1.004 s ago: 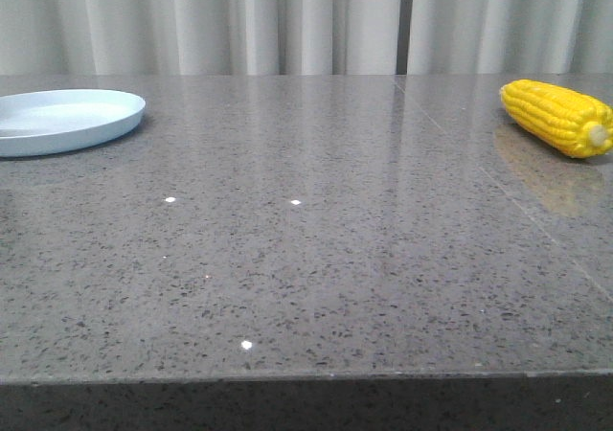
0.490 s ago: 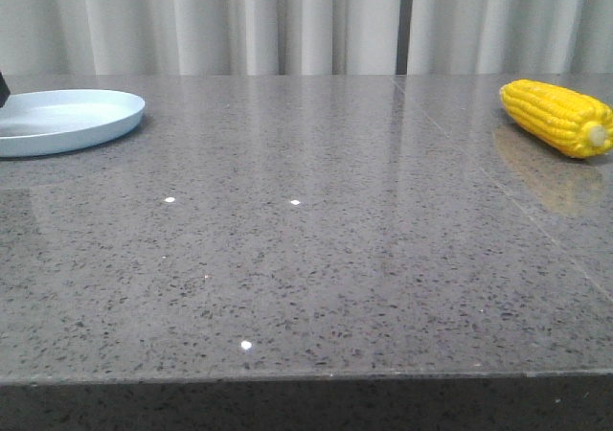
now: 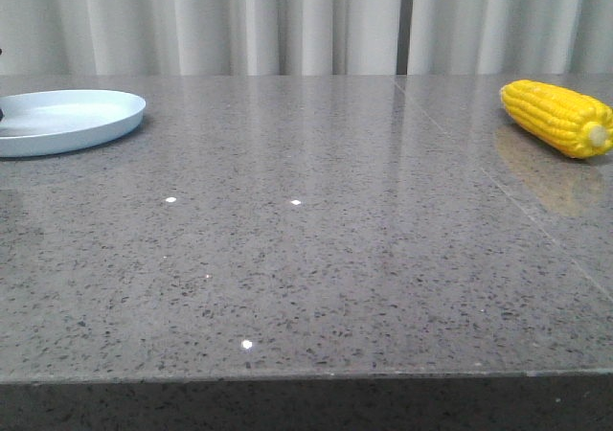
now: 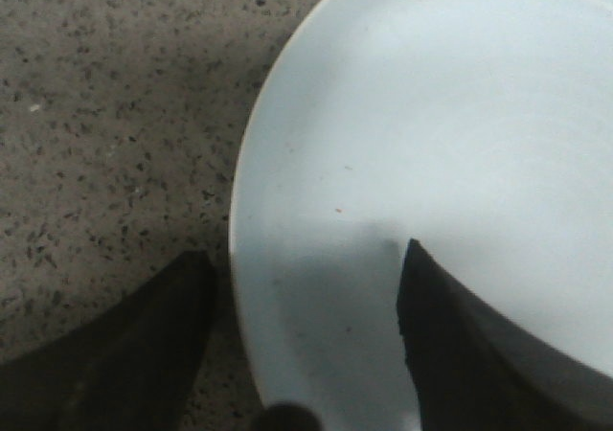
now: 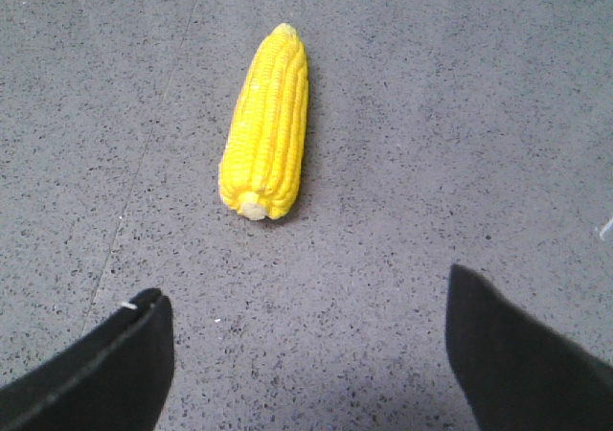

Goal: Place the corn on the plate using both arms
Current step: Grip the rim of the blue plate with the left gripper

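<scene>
The yellow corn point(image 3: 560, 116) lies on the grey table at the far right, stub end toward me. It also shows in the right wrist view point(image 5: 267, 125), ahead of my open, empty right gripper point(image 5: 306, 302), with bare table between them. The pale blue-white plate point(image 3: 62, 120) sits at the far left. In the left wrist view the plate's rim point(image 4: 251, 259) lies between the fingers of my open left gripper point(image 4: 306, 268): one finger over the table, the other over the plate. Neither gripper shows clearly in the front view.
The speckled grey stone table point(image 3: 306, 239) runs from the front edge back to white curtains point(image 3: 306, 19). A seam line in the tabletop point(image 3: 498, 187) runs on the right side.
A dark bit of the left arm appeared at the front view's far left edge half a second ago and has almost gone now. Corn and plate have not moved.
</scene>
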Controlling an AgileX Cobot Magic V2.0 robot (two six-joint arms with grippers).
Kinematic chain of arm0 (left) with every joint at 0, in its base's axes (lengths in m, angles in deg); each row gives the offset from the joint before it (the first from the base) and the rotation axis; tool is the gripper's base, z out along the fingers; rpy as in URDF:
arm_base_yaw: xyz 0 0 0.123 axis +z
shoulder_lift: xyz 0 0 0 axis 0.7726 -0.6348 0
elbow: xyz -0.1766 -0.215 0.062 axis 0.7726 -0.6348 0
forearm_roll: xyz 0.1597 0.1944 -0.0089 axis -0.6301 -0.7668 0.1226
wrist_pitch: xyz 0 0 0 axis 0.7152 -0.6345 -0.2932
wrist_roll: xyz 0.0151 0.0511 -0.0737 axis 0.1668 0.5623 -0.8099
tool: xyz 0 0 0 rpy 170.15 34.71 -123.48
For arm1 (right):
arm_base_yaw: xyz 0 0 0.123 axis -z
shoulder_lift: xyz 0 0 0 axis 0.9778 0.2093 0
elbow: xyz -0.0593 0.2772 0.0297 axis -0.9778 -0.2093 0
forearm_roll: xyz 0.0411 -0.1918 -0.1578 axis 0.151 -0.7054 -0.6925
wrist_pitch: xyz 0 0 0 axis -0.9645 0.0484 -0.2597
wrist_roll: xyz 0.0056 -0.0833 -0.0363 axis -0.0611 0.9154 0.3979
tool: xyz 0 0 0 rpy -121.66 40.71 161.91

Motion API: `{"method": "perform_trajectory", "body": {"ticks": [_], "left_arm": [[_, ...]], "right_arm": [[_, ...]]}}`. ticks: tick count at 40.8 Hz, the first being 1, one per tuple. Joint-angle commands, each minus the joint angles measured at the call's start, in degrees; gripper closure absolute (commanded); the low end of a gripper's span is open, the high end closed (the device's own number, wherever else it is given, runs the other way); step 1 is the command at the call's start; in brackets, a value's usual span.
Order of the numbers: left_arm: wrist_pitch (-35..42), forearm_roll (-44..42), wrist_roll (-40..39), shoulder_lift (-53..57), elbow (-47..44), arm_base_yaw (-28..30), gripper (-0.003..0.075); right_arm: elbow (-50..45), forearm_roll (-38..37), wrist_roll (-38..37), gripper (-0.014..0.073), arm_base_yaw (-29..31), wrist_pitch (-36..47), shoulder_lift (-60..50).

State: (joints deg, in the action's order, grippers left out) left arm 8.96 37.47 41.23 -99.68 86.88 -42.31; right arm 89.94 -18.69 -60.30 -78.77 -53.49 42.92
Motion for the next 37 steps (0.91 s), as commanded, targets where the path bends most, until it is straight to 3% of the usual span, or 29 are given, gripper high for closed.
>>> {"method": "perform_trajectory", "body": {"ticks": [1, 6, 10, 24, 37], "left_arm": [[1.21, 2.15, -0.04, 1.83, 1.47, -0.20, 0.0393], [1.43, 2.15, -0.04, 1.83, 1.47, -0.20, 0.0610], [1.43, 2.15, -0.04, 2.18, 1.47, -0.20, 0.0740], [1.29, 4.93, -0.04, 9.17, 1.47, -2.29, 0.0741], [-1.81, 6.51, -0.16, 11.49, 1.47, -12.90, 0.0741]], "right_arm": [[1.89, -0.50, 0.36, -0.0008, 0.37, 3.87, 0.10], [1.89, -0.50, 0.36, -0.0008, 0.37, 3.87, 0.10], [1.89, -0.50, 0.36, -0.0008, 0.37, 3.87, 0.10], [1.89, -0.50, 0.36, -0.0008, 0.37, 3.87, 0.10], [1.89, -0.50, 0.36, -0.0008, 0.37, 3.87, 0.10]]}}
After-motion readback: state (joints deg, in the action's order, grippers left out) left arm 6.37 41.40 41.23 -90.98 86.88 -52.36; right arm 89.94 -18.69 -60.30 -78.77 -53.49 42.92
